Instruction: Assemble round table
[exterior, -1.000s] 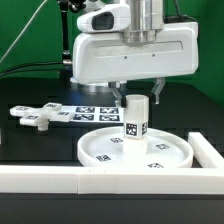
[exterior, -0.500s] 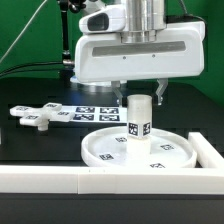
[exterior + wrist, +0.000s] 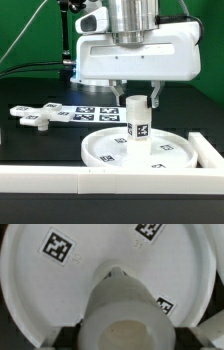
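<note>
The short cylindrical post [image 3: 138, 122] stands upright at the middle of the large round rimmed disc [image 3: 98, 152]. My gripper [image 3: 138, 97] is straight above it, one finger on each side of the post's top, the pads against its sides. In the wrist view the post [image 3: 125, 303] fills the gap between the dark pads [image 3: 66, 334], with the disc [image 3: 90, 258] and its tags below. The flat cross-shaped piece [image 3: 35, 116] lies on the table at the exterior view's left, away from the gripper.
The marker board [image 3: 92, 111] lies behind the disc. A long white border wall [image 3: 60, 181] runs along the front and turns up the exterior view's right side [image 3: 209, 152], close to the disc's rim. A green backdrop stands behind.
The fingers have stayed against the post's sides, and the gripper has turned. The post has turned with it, and the disc has shifted slightly to the exterior view's right.
</note>
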